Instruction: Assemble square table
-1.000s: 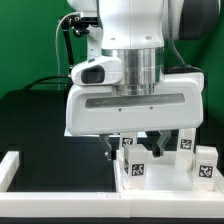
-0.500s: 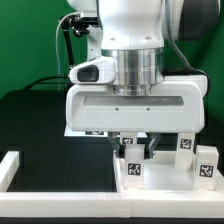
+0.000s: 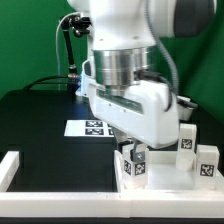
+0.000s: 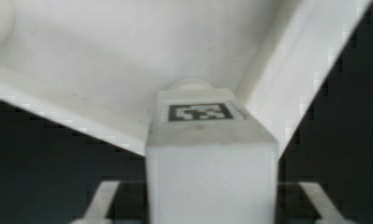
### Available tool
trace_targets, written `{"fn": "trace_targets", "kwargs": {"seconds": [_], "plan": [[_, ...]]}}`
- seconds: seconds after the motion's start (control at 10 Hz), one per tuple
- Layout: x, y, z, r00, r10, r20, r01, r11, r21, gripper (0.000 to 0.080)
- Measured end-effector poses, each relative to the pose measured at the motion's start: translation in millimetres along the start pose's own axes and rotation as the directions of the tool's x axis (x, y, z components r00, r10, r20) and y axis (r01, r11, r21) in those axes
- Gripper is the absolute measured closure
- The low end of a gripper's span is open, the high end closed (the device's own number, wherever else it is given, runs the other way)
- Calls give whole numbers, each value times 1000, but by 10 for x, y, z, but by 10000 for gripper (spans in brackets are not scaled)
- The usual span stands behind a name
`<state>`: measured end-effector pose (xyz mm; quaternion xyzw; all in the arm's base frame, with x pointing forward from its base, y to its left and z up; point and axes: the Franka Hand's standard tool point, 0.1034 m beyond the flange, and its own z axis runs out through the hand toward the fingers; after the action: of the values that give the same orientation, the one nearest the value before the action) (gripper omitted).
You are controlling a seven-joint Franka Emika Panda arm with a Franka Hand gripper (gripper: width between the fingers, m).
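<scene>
The square table's white panel [image 3: 165,180] lies at the exterior view's lower right, with white tagged legs standing on it: one [image 3: 133,164] under the hand and two more [image 3: 186,140] [image 3: 206,161] to the right. My gripper [image 3: 136,150] hangs twisted over the near leg. In the wrist view the leg [image 4: 209,160], tag on its side, stands in a corner of the panel [image 4: 94,60]. My gripper [image 4: 211,205] straddles it. The fingers [image 4: 110,198] have closed on the leg's sides.
The marker board [image 3: 90,127] lies on the black table behind the hand. White border bars run along the exterior view's left [image 3: 12,168] and front [image 3: 70,205]. Green backdrop and cables stand behind.
The hand has turned about its axis from square-on to slanted and shifted slightly, uncovering the marker board. The leg under it stays on the panel.
</scene>
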<state>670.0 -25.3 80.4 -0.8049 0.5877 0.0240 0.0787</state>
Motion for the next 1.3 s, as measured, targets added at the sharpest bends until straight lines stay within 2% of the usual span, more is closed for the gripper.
{"fn": "trace_targets", "kwargs": {"seconds": [0.5, 0.6, 0.7, 0.8, 0.9, 1.1, 1.2, 1.3], "plan": [[-51, -8, 18, 954, 301, -3, -301, 954, -4, 509], [-49, -4, 18, 886, 463, 18, -463, 887, -4, 509], [-68, -13, 18, 780, 623, 57, -624, 781, 3, 509], [-76, 7, 15, 649, 753, 105, -759, 650, 31, 508], [-75, 36, 10, 608, 786, 111, -793, 607, 44, 508], [-66, 44, 8, 559, 822, 107, -829, 558, 39, 498], [-64, 48, 10, 564, 819, 105, -825, 564, 39, 494], [-67, 52, 21, 565, 819, 104, -825, 564, 38, 361]]}}
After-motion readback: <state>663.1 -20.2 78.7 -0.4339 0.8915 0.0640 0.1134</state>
